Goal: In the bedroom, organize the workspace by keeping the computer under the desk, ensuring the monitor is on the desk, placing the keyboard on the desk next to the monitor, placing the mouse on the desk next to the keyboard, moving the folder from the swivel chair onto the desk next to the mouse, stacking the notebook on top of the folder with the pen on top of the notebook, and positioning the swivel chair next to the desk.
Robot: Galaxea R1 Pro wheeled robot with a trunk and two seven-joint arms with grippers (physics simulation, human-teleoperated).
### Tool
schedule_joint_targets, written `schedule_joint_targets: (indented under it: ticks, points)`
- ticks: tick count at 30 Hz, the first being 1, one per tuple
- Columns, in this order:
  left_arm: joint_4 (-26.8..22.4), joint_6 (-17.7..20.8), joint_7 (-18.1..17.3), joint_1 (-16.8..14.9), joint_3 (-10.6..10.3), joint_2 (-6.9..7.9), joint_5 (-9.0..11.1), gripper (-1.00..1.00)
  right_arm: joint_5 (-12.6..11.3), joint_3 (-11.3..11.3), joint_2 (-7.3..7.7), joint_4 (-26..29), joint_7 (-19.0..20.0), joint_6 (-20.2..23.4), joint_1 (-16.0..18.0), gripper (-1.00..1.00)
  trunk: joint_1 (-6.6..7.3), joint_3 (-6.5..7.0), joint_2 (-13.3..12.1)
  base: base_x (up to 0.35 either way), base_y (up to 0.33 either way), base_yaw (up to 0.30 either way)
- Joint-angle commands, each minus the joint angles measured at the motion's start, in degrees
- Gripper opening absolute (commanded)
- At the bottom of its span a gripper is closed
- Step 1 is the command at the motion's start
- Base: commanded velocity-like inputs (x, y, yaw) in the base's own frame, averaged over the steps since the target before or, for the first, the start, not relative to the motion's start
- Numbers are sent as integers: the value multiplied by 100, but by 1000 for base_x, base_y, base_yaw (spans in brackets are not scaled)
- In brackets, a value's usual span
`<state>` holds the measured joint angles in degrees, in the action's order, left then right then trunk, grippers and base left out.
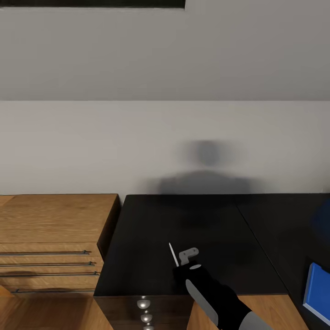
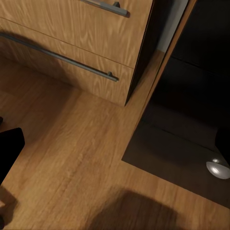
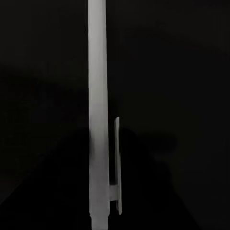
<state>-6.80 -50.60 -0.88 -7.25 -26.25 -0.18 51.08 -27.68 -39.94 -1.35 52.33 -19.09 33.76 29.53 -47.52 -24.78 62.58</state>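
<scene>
Head view: my right gripper (image 1: 179, 262) pinches the pen (image 1: 173, 254) above the desk (image 1: 151, 229).
I see the pen as a slim, pale silvery stick with a side clip, rising from the fingertips over the black top. The blue folder (image 1: 318, 293) lies at the desk's right edge, the wooden dresser (image 1: 50, 238) stands beside the desk on its left.

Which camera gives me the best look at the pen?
The right wrist view: the pen runs large and bright down the picture, its clip clear against the black desk. In the head view the pen is just a thin white sliver sticking out of the right hand above the desk.
</scene>
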Motion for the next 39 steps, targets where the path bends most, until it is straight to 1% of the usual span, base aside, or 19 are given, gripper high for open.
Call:
schedule_joint_targets:
  ticks: [1, 14, 30, 32, 35, 38, 39]
  points:
    - [4, -20, -9, -4, -47, 0, 60, 100, -84, -20, 3, 6, -60, 6, 3, -100, 0, -6, 4, 0, 0, 0]
    - [4, -20, -9, -4, -47, 0, 60, 100, -81, -13, 3, 6, -59, 8, 5, -100, 0, -6, 4, 0, 0, 0]
    - [4, -16, -17, -4, -47, 0, 60, 100, -80, -6, 37, 24, -66, 2, 8, -100, 0, -6, 4, 0, 0, 0]
    - [4, -13, -17, -4, -47, 0, 60, 100, -80, -5, 41, 78, -67, 7, 8, -100, 0, -6, 4, 0, 0, 0]
    - [4, -1, -18, -4, -47, 0, 60, 100, -74, -20, 56, 375, -79, 32, 4, -100, 0, -6, 4, 0, 0, 0]
    - [4, 3, -18, -4, -47, 0, 60, 100, -76, -27, 136, 666, -83, 147, 2, -100, 0, -6, 4, 0, 0, 0]
    - [4, 4, -18, -4, -47, 0, 60, 100, -79, -25, 201, 795, -84, 221, 1, -100, 0, -6, 4, 0, 0, 0]
